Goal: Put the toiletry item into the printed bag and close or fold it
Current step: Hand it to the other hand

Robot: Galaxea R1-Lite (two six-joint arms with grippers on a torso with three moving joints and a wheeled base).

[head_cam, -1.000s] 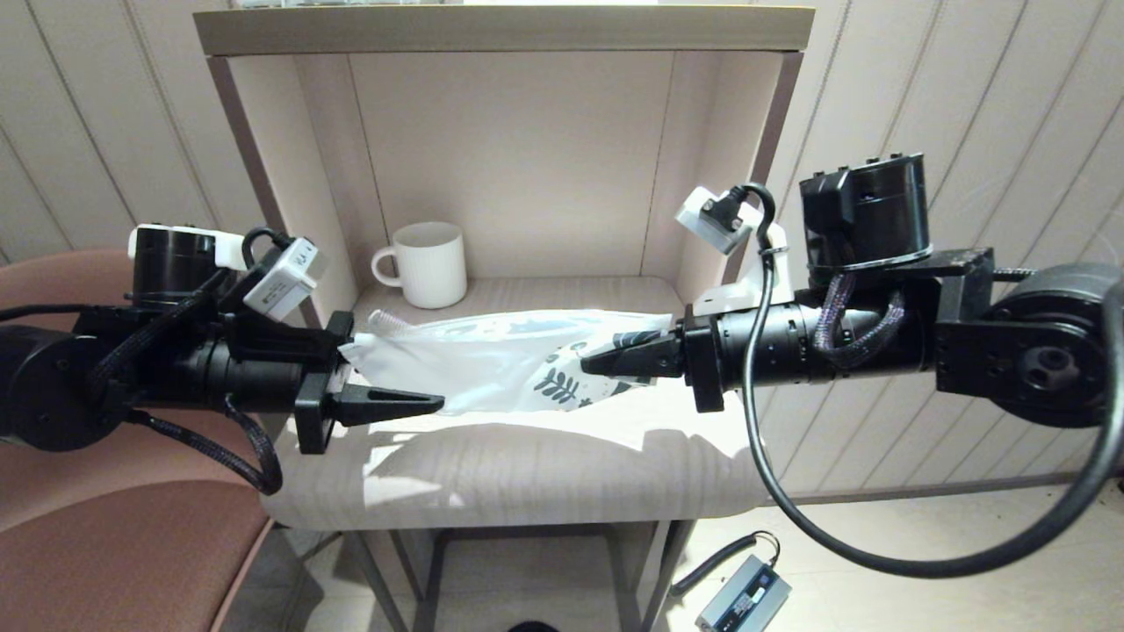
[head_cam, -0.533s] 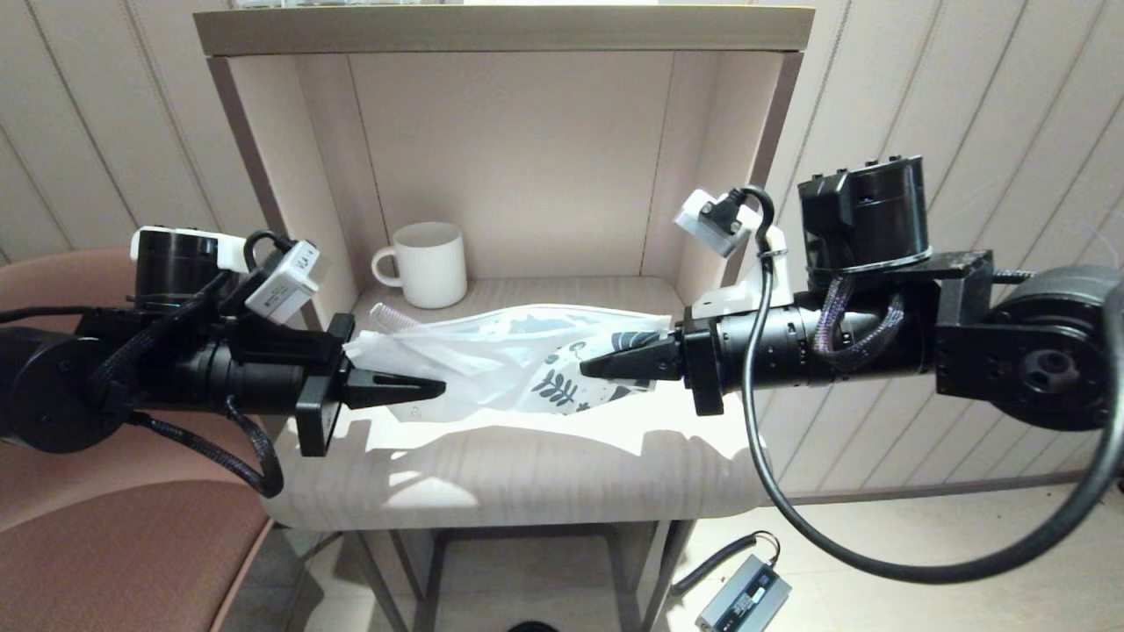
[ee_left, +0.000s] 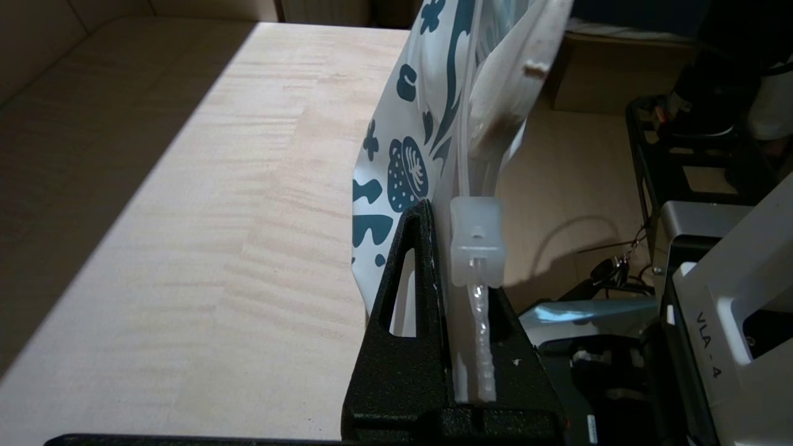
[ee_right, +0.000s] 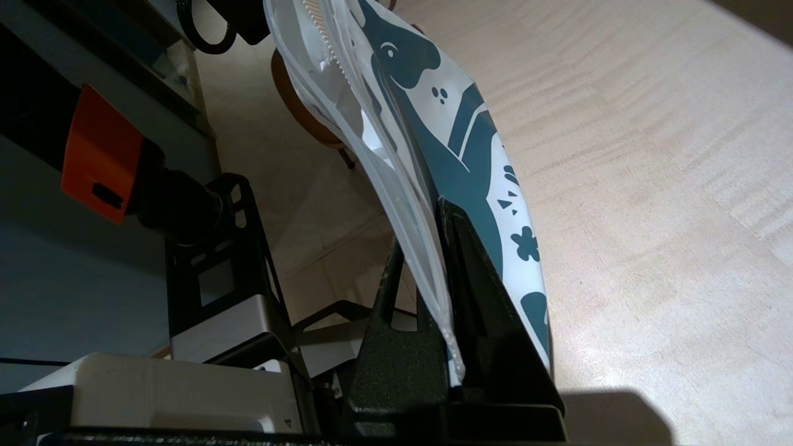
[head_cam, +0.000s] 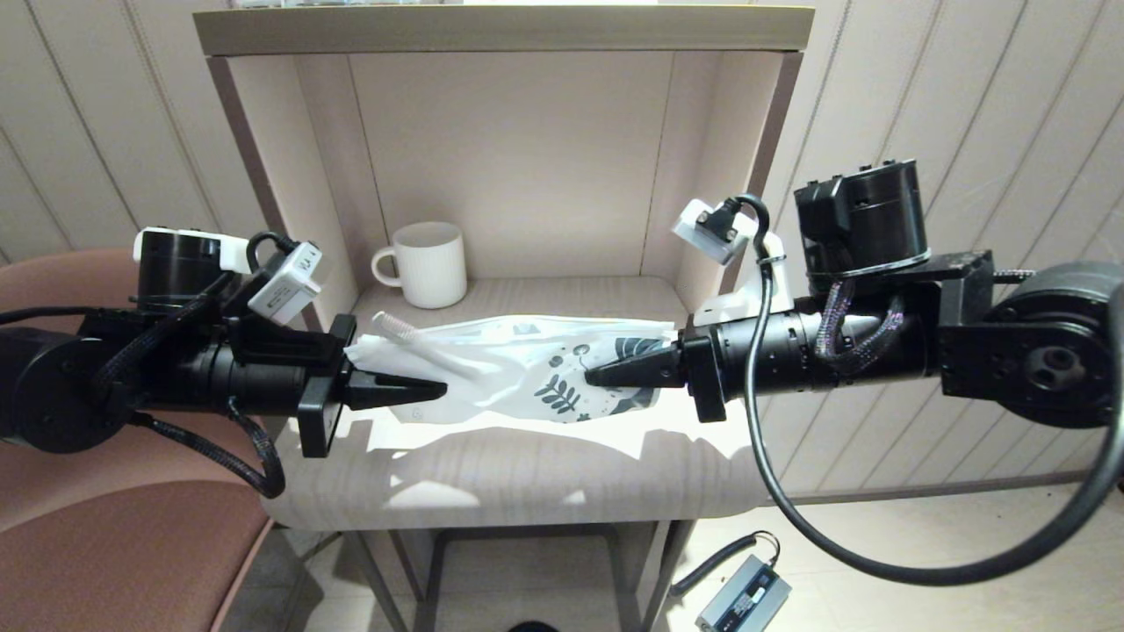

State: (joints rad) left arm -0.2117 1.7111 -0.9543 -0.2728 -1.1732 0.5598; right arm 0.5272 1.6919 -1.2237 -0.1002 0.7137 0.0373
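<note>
The printed bag hangs stretched level above the tabletop, held at both ends. My left gripper is shut on its plain white end, pinching the zip strip just behind the translucent slider. My right gripper is shut on the end with the dark blue leaf prints, also on the zip edge. The white comb lies slanted inside the bag near the left end, showing through the film; its teeth also appear in the right wrist view.
A white ribbed mug stands at the back left of the alcove. The pale wooden tabletop lies under the bag, with alcove walls on both sides. A brown chair is at the left, and a power adapter lies on the floor.
My left gripper has gone from open to shut on the bag's white end. The bag has been drawn flatter between the grippers, and the right gripper has dropped slightly.
</note>
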